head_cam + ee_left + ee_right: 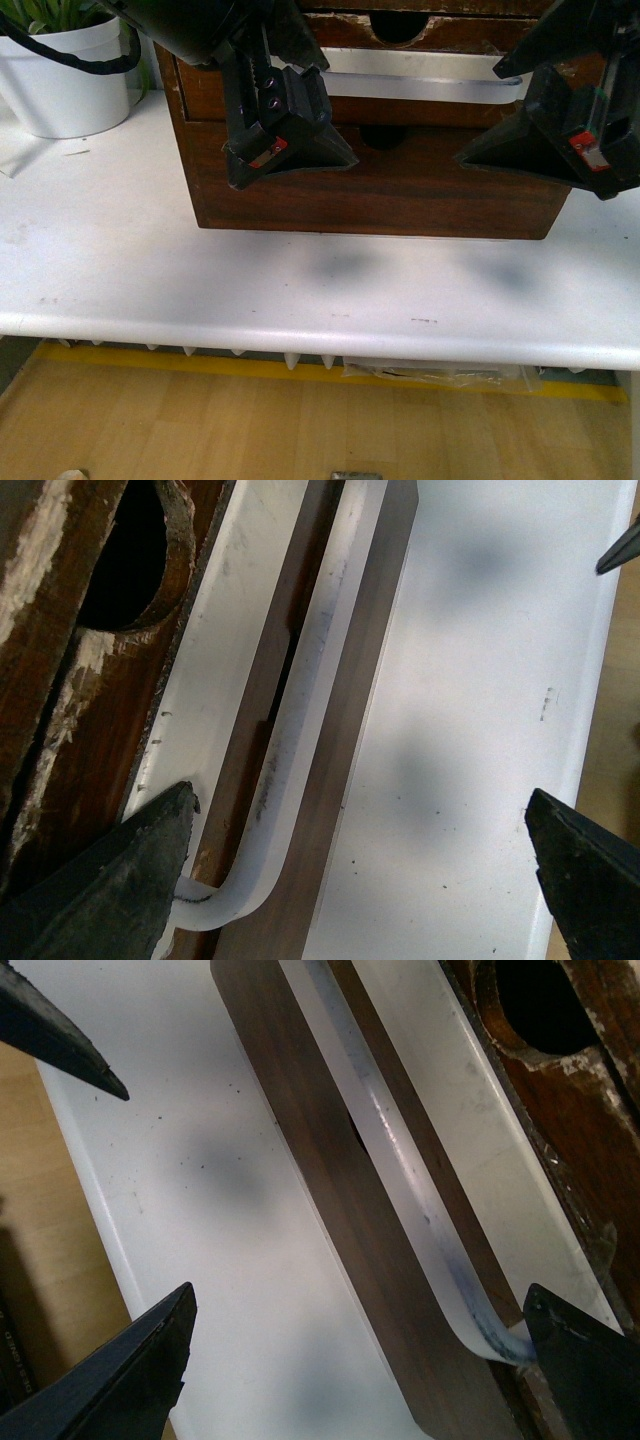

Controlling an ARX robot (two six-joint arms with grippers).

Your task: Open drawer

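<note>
Inside wide-open jaws of L gripper [358, 795] & R gripper [360, 1292]: drawer [430, 110] handle [310, 695] ends, nothing gripped.

Lit softly and evenly from above, bright without harsh glare. In the front view, near-white on the table [120, 270] and the pot [70, 85], with two faint, soft-edged shadows across the table's middle. Very dark on the left arm [190, 25] and right arm [590, 30] close to the lens, detail lost in black. Soft and slightly grainy overall. In both wrist views, fairly sharp on the white handle [300, 720], with a dull sheen along it. Blurred on the left pincer [360, 795] and right pincer [360, 1295] at the frame edges. Pitch black inside the notch [125, 560] of the drawer [110, 720].
</note>
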